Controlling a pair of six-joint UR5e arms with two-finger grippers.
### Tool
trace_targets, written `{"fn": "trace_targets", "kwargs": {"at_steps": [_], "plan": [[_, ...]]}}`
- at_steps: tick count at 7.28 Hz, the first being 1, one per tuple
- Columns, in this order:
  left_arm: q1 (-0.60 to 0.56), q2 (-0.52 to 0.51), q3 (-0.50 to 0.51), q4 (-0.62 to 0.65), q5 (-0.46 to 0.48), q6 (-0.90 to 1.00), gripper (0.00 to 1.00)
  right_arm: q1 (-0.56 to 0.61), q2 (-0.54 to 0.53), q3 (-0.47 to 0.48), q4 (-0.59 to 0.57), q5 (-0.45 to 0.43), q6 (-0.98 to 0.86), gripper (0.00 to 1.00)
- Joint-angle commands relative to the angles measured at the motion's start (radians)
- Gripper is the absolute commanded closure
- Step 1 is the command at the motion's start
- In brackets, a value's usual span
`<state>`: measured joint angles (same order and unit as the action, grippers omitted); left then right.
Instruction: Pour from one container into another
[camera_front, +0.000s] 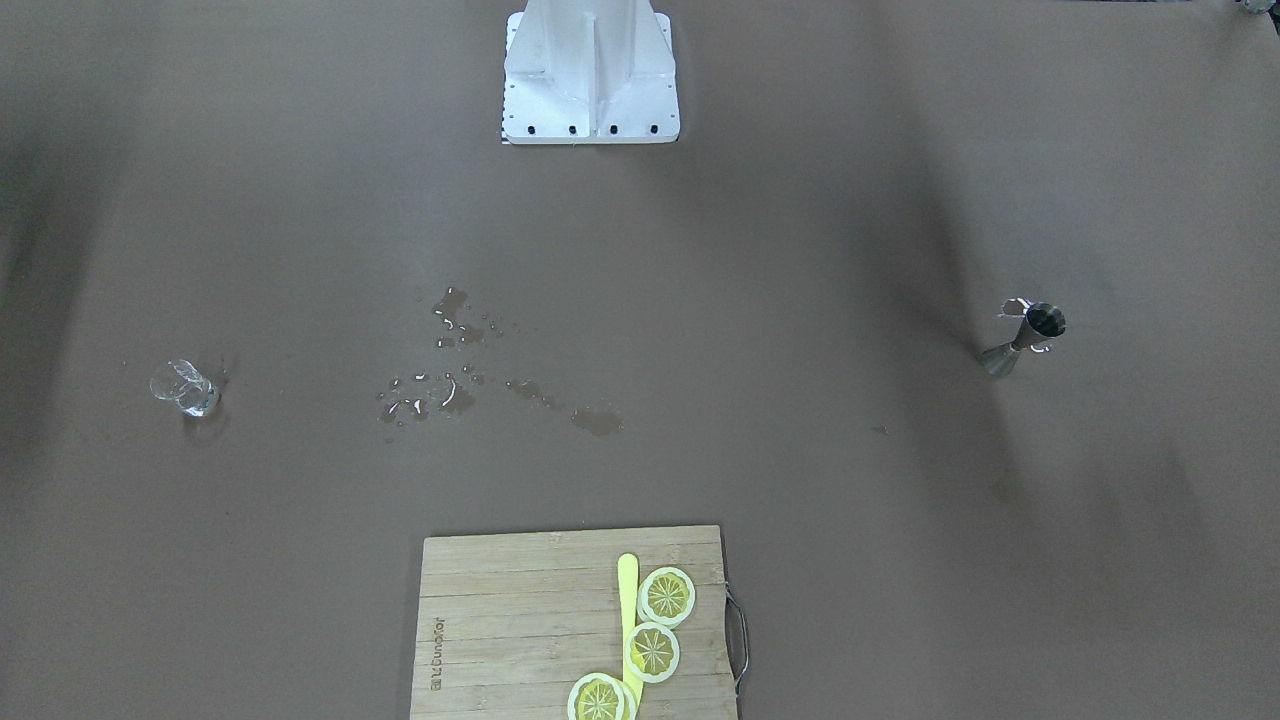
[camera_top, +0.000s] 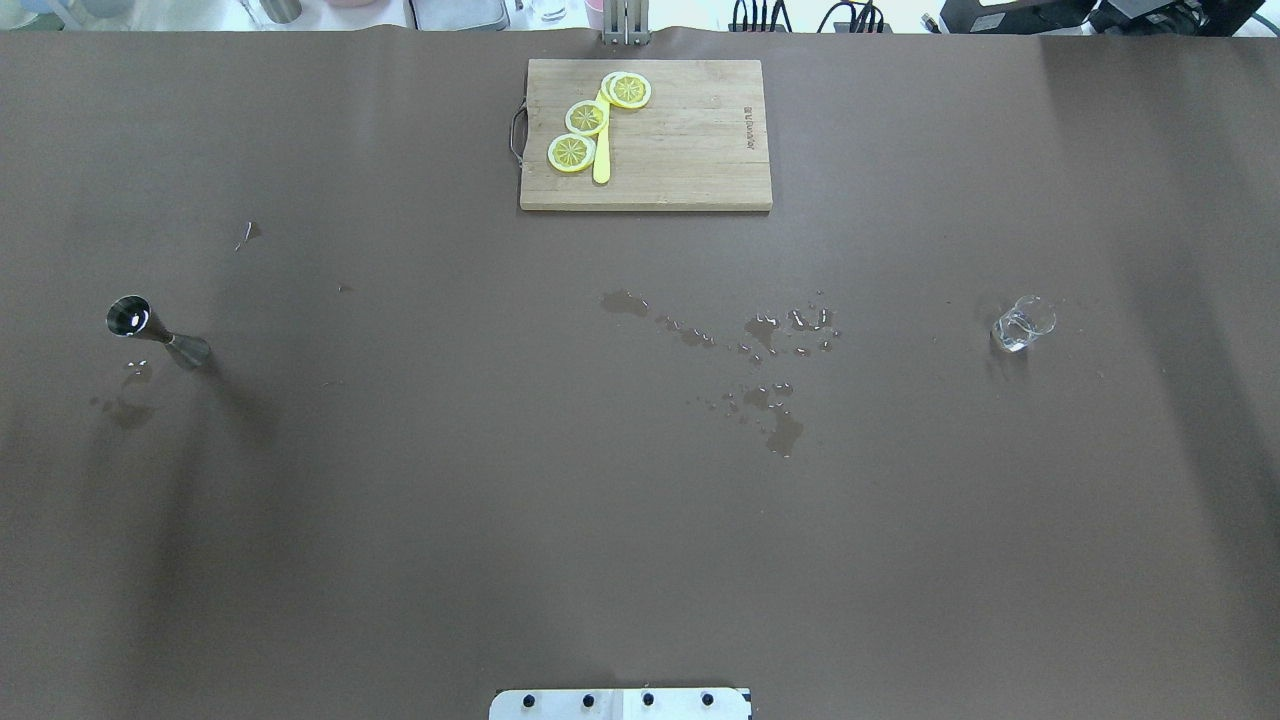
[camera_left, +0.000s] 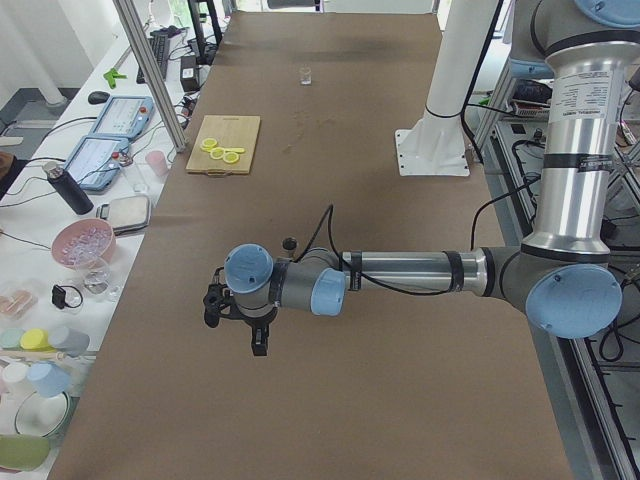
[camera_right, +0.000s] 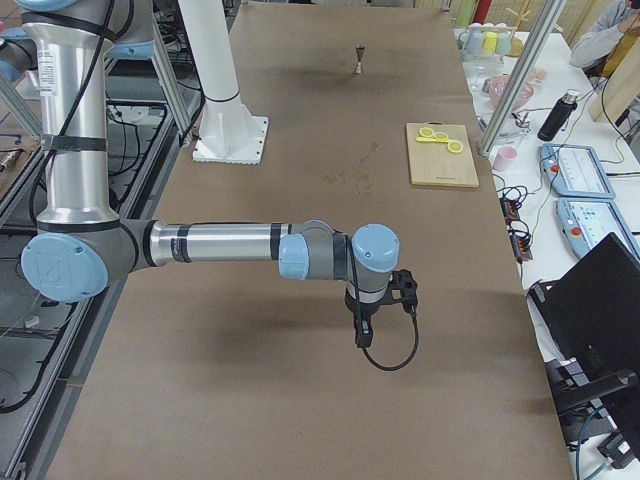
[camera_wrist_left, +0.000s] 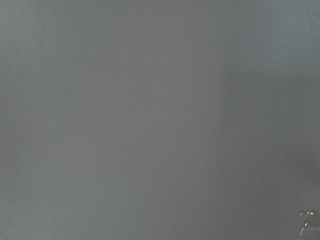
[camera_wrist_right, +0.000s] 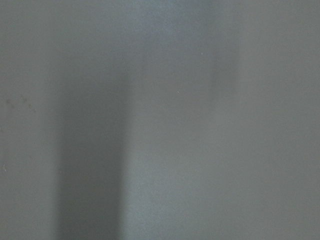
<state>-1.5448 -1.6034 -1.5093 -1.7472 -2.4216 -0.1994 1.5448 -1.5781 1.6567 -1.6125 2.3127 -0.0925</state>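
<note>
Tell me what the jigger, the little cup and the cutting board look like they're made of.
Jigger: likely polished steel, silvery with mirror glints. Little cup: clear glass or plastic, the table shows through it. Cutting board: probably bamboo or wood, matte, pale strips with grain lines.

The cutting board (camera_front: 520, 620) carries a brand mark (unreadably small).
</note>
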Motion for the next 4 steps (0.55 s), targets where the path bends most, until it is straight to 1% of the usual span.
{"fn": "trace_targets", "kwargs": {"at_steps": [1, 2, 3, 4], "plan": [[0.0, -0.001, 0.001, 0.0, -0.001, 0.0, 0.01, -0.005, 0.049, 0.041, 0.0, 0.014, -0.006, 0.0], [0.0, -0.001, 0.001, 0.0, -0.001, 0.0, 0.01, -0.011, 0.075, 0.064, 0.002, 0.03, -0.019, 0.0], [0.0, -0.001, 0.001, 0.0, -0.001, 0.0, 0.01, -0.017, 0.113, 0.061, 0.0, 0.062, -0.03, 0.0], [0.0, -0.001, 0.001, 0.0, -0.001, 0.0, 0.01, -0.017, 0.122, 0.067, 0.002, 0.114, -0.045, 0.0]]}}
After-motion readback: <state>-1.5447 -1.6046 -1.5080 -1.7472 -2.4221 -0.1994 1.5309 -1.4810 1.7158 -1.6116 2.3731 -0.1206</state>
